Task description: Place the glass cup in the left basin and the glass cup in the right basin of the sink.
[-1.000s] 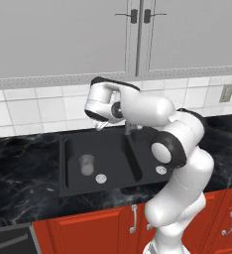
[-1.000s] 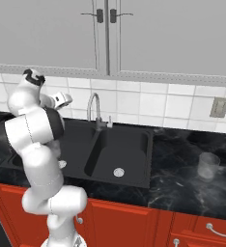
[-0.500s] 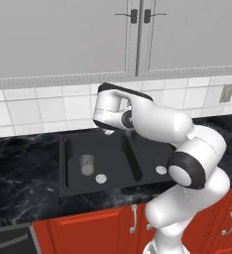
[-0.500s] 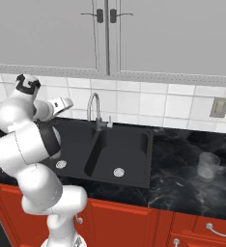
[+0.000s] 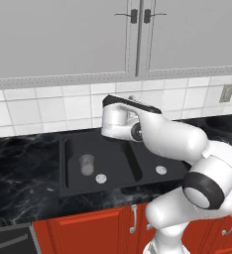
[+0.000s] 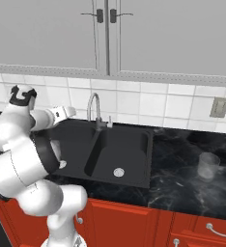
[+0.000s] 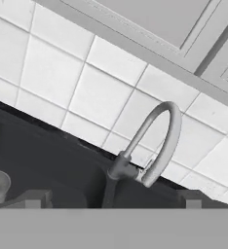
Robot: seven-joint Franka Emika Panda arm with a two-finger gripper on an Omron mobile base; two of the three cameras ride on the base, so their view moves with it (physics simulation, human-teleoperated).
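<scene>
One glass cup (image 5: pixel 87 164) already stands upright in the left basin (image 5: pixel 73 171) of the sink (image 5: pixel 113 186), near the silver drain (image 5: pixel 101 178); the other glass cup (image 6: pixel 208 165) is upright on the black marble tabletop (image 6: pixel 182 188), well apart from the sink on its right side. The right basin (image 6: pixel 127 157) holds nothing but its drain (image 6: pixel 118 171). The gripper (image 7: pixel 111 197) is empty with jaws spread wide, up over the sink area and pointed at the chrome tap (image 7: pixel 152 146) and the tiled wall (image 7: pixel 86 82). Main risk as I judge it: the arm is folded over the left half of the sink, and the remaining cup sits far on the other side, so a wide swing could clip the tap or knock the cup already placed. A glass cup probably also slips or tips easily if the fingers close off-centre or hit the rim on approach. Dropping it from height into the right basin could topple it or send it over the divider (image 6: pixel 93 154). Hard to see: in the left base view the arm covers the tap and part of the right basin. In the right base view the arm's body hides the left basin. In the hand view the cup in the basin is cut off at the lower left edge and the fingertips are barely visible.
</scene>
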